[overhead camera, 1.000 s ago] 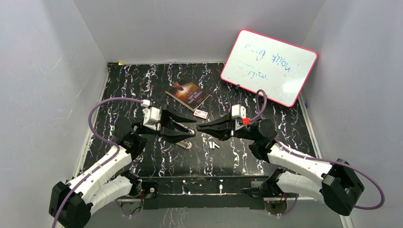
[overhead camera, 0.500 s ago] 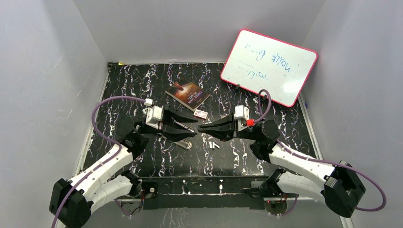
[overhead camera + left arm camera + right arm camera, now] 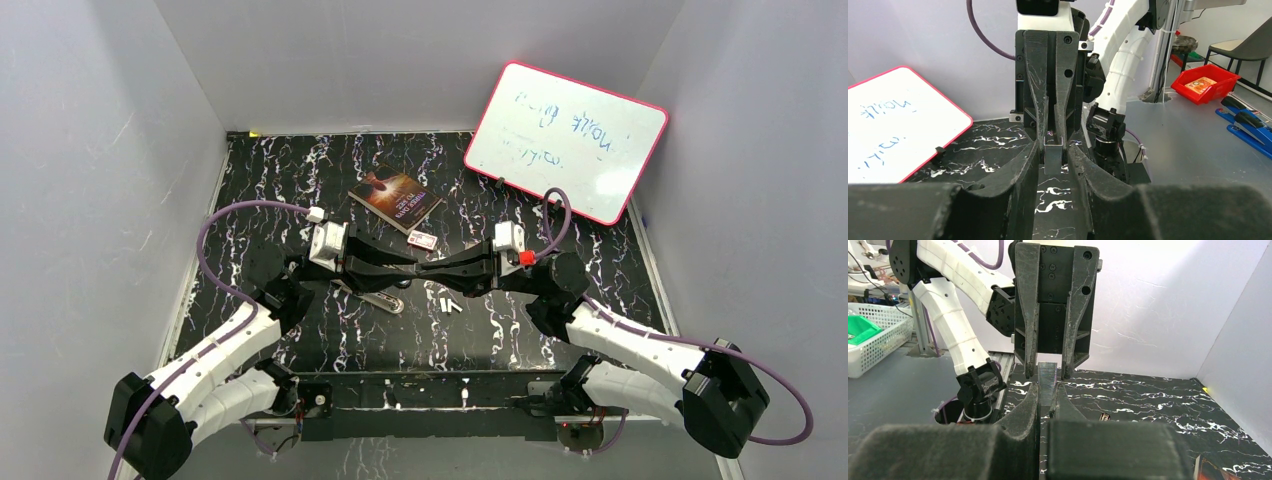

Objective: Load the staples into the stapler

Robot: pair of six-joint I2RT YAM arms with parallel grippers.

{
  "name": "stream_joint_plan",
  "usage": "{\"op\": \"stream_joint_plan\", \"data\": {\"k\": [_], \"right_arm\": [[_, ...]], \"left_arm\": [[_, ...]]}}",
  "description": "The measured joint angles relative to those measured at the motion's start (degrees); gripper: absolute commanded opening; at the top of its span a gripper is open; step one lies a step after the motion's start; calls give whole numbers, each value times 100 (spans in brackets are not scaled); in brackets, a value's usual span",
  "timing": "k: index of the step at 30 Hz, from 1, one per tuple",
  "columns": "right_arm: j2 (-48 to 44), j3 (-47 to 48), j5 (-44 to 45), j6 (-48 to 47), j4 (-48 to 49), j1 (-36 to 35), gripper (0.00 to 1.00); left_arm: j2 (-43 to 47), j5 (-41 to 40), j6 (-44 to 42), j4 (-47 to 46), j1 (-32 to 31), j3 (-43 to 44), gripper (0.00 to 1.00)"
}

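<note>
Nearest you on the table [image 3: 330, 340], the stapler [image 3: 382, 299] lies under the left arm, with loose staple strips [image 3: 450, 305] near it to the right. Above them the two tools meet tip to tip. Your right tool [image 3: 1046, 390] is clenched on a strip of staples [image 3: 1047, 374], held off the table. Your left tool [image 3: 1053, 152] stands narrowly parted, one finger on either side of that strip; I cannot tell whether it touches. This looks like a hand-over, with nothing loaded yet. Next, pinch squarely with the left, then release the right without snapping the strip. Beyond sit the staple box [image 3: 422, 240], a book [image 3: 396, 197] and a whiteboard [image 3: 565, 140].
</note>
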State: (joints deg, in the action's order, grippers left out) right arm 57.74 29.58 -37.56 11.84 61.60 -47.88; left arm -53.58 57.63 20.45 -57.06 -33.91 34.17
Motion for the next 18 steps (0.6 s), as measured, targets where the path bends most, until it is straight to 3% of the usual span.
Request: {"op": "stream_joint_plan", "data": {"k": [13,16,18], "right_arm": [[0,70,-42,-2,-57,0,0],[0,72,-42,-4,-59,0,3],[0,74,-42,-4,-61,0,12]], "left_arm": [[0,4,15,-35,0,0,4],[0,4,15,-37,0,0,0],[0,4,15,-37,0,0,0]]}}
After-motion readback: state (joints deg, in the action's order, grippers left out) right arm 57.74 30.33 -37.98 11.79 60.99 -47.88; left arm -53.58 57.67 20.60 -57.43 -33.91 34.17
